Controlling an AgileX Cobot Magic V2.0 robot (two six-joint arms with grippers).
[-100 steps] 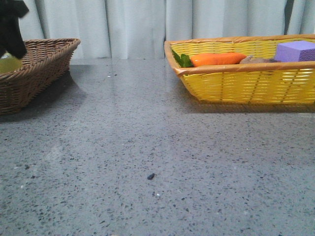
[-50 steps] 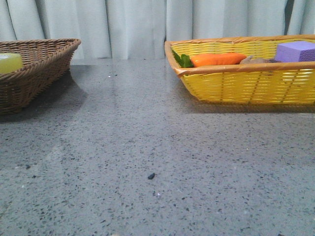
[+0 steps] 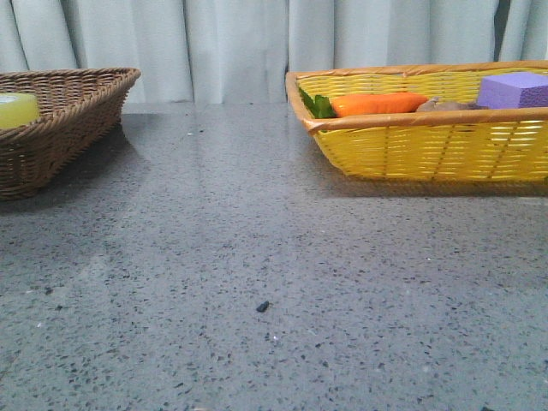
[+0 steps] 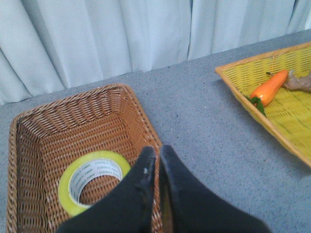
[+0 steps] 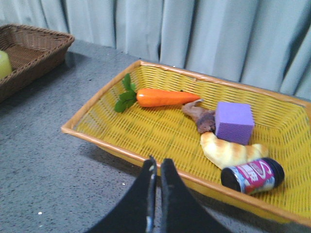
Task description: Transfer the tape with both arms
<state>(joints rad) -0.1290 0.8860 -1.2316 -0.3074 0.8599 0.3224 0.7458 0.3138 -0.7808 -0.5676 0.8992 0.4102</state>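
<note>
Only one tape (image 4: 92, 180), in one brown basket (image 4: 58, 121).

Right claw (image 5: 156, 167) closed, empty, above yellow basket (image 5: 146, 158) rim.

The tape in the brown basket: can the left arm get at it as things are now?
Probably yes. The tape lies flat and alone in the brown basket, with its top open. The left end effector hangs above the basket's right rim, shut, so it would have to open first.
</note>
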